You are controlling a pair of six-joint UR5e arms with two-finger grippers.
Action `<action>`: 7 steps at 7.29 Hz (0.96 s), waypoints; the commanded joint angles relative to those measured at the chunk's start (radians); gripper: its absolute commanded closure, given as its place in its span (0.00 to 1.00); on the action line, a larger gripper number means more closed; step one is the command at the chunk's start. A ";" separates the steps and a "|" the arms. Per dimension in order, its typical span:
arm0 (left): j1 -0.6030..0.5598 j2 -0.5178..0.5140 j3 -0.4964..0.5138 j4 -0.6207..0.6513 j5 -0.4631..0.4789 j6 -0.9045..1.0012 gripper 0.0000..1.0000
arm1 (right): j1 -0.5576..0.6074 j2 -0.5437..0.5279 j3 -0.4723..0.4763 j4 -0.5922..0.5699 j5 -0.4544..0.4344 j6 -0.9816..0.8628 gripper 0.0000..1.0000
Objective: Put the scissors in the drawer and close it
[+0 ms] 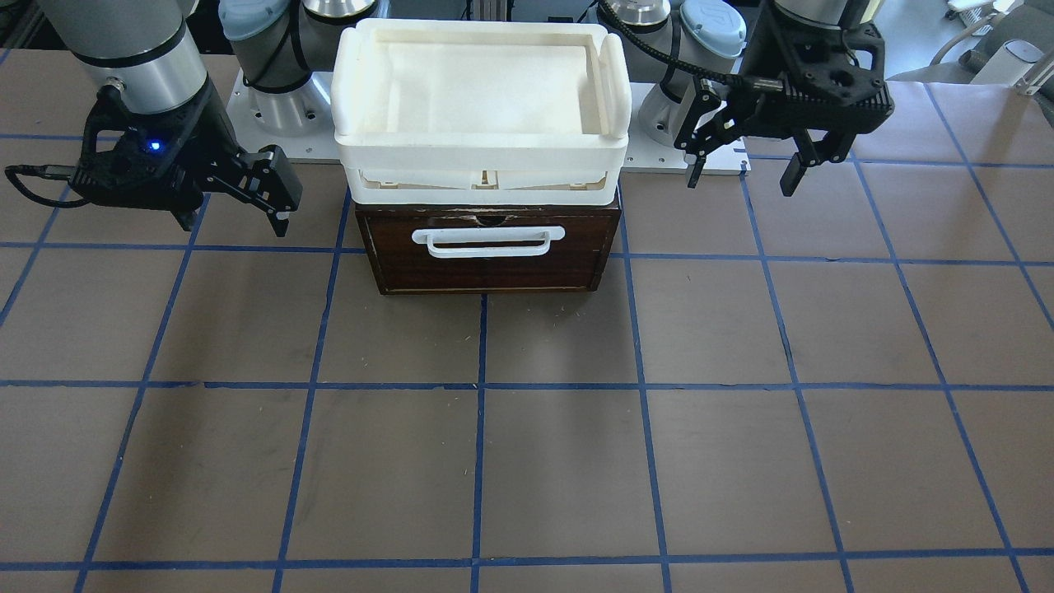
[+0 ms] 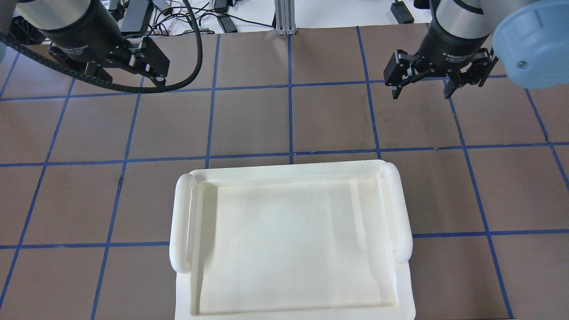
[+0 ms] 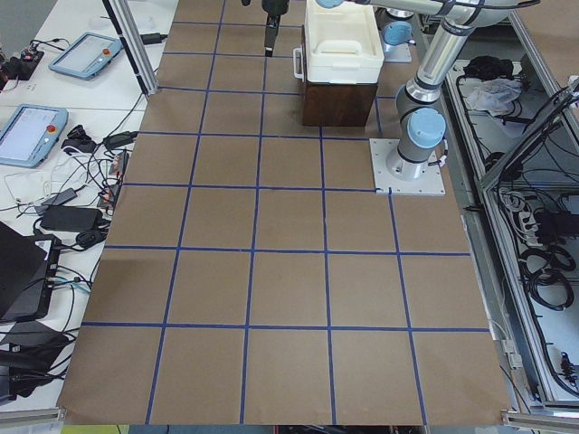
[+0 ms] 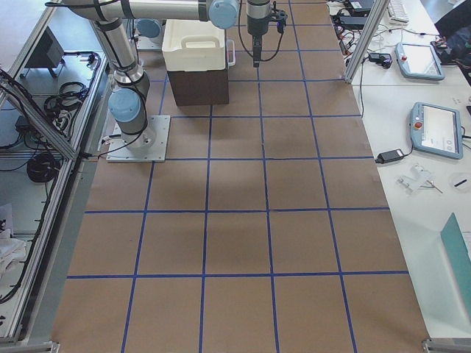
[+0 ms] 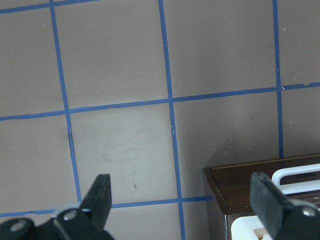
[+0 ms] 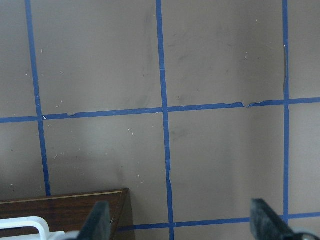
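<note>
Currently, front view: drawer point(image 1: 490, 268) at upper centre, dark front pushed in, apparently shut. A white handle point(image 1: 490, 240) runs across it and a white tray point(image 1: 482, 152) is stacked on top. Left gripper point(image 1: 743, 177) at upper right, jaws wide, holding nothing. Right gripper point(image 1: 235, 221) at upper left, likewise spread and bare.

Overhead view: tray fills lower centre and hides the drawer; both grippers sit along the top edge.

Side views: arms far off, too small to judge.

Wrist views: each shows spread fingers over the brown table point(image 5: 120, 75), with a drawer corner at the bottom edge.

Scissors: seen in no view; presumably inside the drawer, unconfirmed.

Hazard: either arm swinging inward could clip the tray and slide it off. A drawer not fully seated would go unnoticed.
</note>
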State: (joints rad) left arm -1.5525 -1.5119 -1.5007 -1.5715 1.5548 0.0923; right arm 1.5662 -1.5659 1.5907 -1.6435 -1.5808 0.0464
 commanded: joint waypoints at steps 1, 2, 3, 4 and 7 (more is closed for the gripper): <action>0.017 0.009 -0.001 -0.013 -0.016 -0.003 0.00 | 0.000 0.000 0.000 0.001 -0.001 0.000 0.00; 0.017 0.009 -0.001 -0.012 -0.016 -0.006 0.00 | 0.000 0.000 0.002 0.002 -0.013 -0.002 0.00; 0.017 0.010 -0.001 -0.015 -0.015 -0.012 0.00 | 0.000 0.000 0.002 0.001 -0.007 -0.002 0.00; 0.017 0.009 0.002 -0.016 -0.007 -0.069 0.00 | 0.000 -0.002 0.002 0.002 -0.013 -0.003 0.00; 0.015 0.006 0.016 -0.051 0.075 -0.131 0.00 | 0.000 0.001 0.002 0.001 -0.004 -0.007 0.00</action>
State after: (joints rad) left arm -1.5364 -1.5053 -1.4894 -1.6113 1.5844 -0.0240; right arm 1.5662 -1.5676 1.5922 -1.6427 -1.5849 0.0420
